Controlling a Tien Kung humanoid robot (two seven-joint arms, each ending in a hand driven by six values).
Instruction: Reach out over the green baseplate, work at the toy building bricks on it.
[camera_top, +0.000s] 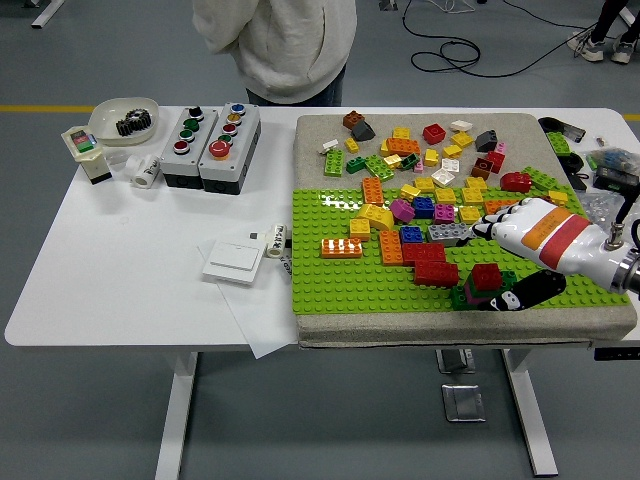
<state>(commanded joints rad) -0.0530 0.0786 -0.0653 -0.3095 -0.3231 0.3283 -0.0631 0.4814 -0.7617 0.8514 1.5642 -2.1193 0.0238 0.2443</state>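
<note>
The robot's right arm (610, 262) is coming in from the right side of the picture and is reaching low toward the middle. Its wrist is white with a red band around it. The right hand (520, 245) is lying flat, with the back of the hand turned up. The white fingers (487, 227) are pointing to the left and are spread a little apart, with dark tips. The black thumb (527, 290) is sticking out lower down, closer to the near edge, apart from the other fingers. The hand is holding nothing. The left arm is not showing anywhere in the picture.
</note>
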